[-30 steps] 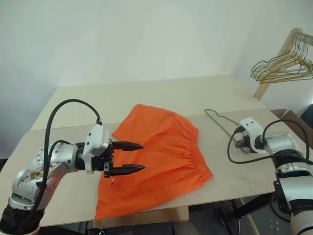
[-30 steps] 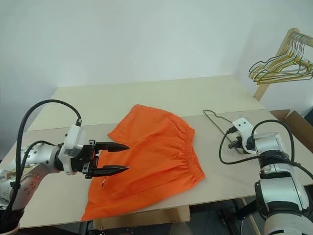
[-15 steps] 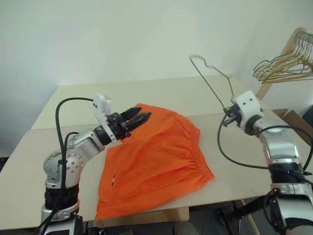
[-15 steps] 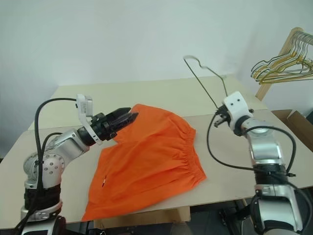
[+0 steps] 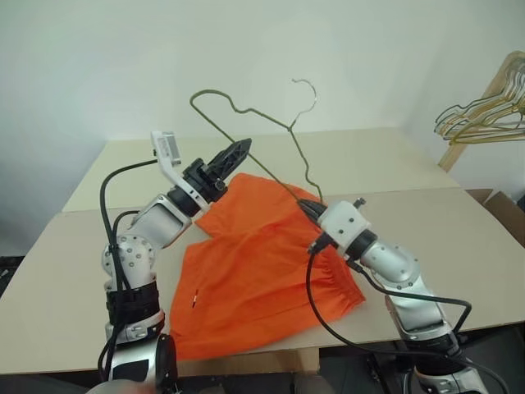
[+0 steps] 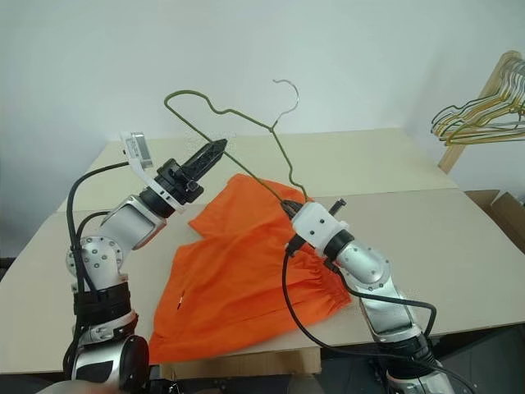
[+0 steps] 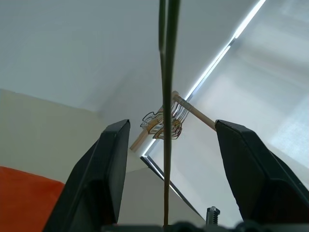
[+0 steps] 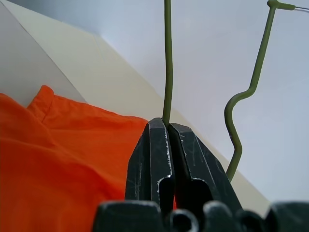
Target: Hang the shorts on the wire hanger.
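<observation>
Right wrist view shows the right hand [image 8: 168, 129] with its two black fingers pressed together on the thin wire of the wire hanger [image 8: 167, 58], which rises straight out from between the tips. In the head views that hand [image 6: 289, 208] holds the hanger up in the air above the counter [image 5: 426, 222], gripping it at one lower corner; the wire frame [image 5: 246, 111] slants up and toward the robot's left, with its curved hook [image 5: 305, 89] uppermost against the pale wall.

The left hand [image 5: 238, 153] is raised at the hanger's far side, its fingers parted. In the left wrist view the two fingers [image 7: 113, 164] stand well apart with a strand of the hanger wire [image 7: 167, 145] running between them, touching neither.

The shorts [image 5: 254, 271], bright orange, lie spread flat on the counter under both arms, the gathered waistband toward the robot's right and partly hidden by the right forearm. A small white tag [image 5: 194, 300] shows on the fabric toward the near left; nothing on it can be read. No other writing or label is legible.

At the far right, a bunch of gold and dark wire hangers [image 5: 484, 115] hangs from a wooden rack [image 5: 496, 90].
</observation>
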Controlling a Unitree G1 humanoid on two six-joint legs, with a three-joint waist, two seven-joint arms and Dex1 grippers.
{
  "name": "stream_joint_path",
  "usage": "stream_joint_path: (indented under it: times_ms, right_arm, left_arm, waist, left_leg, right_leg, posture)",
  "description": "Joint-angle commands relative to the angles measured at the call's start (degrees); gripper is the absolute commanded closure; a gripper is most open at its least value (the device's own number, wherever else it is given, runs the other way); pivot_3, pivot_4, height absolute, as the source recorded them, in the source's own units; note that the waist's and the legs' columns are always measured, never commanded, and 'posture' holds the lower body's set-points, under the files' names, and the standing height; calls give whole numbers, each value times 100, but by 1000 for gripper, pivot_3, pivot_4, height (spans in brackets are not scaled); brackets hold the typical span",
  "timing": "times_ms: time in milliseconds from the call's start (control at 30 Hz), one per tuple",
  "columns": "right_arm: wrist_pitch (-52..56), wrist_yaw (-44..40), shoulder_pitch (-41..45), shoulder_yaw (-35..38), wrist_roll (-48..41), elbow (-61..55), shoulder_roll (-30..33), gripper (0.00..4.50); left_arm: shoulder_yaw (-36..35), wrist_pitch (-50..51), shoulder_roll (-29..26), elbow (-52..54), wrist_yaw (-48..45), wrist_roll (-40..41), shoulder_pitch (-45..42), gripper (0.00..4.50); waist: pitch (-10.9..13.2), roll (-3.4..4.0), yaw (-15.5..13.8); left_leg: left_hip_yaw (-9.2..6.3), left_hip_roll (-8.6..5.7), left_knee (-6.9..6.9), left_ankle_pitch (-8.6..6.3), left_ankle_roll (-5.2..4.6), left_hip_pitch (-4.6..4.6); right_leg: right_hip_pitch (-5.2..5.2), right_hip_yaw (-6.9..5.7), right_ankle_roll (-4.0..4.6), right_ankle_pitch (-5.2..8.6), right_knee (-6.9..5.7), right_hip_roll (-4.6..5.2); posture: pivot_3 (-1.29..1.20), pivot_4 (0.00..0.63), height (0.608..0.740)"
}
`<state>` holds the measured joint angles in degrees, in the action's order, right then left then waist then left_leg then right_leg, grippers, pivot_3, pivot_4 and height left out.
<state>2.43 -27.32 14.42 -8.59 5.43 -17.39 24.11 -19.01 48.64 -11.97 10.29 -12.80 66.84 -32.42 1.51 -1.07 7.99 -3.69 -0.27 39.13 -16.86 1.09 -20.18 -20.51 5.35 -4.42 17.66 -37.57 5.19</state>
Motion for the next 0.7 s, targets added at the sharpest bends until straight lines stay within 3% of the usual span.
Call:
stream_joint_path:
  times_ms: [33,100,367,533,567,700]
  right_arm:
    - [-319,74,41,-12,121,-71,9,4495]
    - [-372,69,47,-16,162,-25,-4,4500]
    - [-468,105,9,-52,276,88,-59,4500]
    - [-640,54,56,-95,352,112,-14,4500]
    - [-760,-58,73,-108,316,136,56,3940]
    - [-953,213,122,-41,466,281,0,2677]
  left_arm:
    - [-120,-158,-22,16,11,217,-214,1655]
    - [-139,-167,-21,11,32,262,-225,2026]
    - [-121,-205,-12,23,98,249,-199,4480]
    - [77,-294,-123,103,-107,-47,-135,4480]
    - [225,-388,-199,164,-205,-315,-124,4500]
    - [508,-977,-190,73,-354,-1067,-215,4500]
  waist:
    - [0,0,4]
    - [0,0,8]
    - [0,0,26]
    - [0,0,34]
    - [0,0,37]
    - [0,0,39]
  left_leg:
    - [0,0,0,0,0,0]
    - [0,-1,0,0,0,-1]
    - [0,0,0,0,0,0]
    - [0,-1,0,0,0,0]
    - [0,-1,0,0,0,0]
    - [0,-2,-1,1,1,0]
  right_leg:
    - [0,0,0,0,1,1]
    - [2,0,0,0,3,2]
    - [3,0,0,0,3,1]
    - [3,0,0,0,3,1]
    - [3,0,0,0,4,1]
    - [6,-2,0,0,7,1]
  posture:
    - [-115,0,740]
    - [-115,0,740]
    - [-114,0,740]
    - [-114,0,740]
    - [-114,0,740]
    - [-116,0,740]
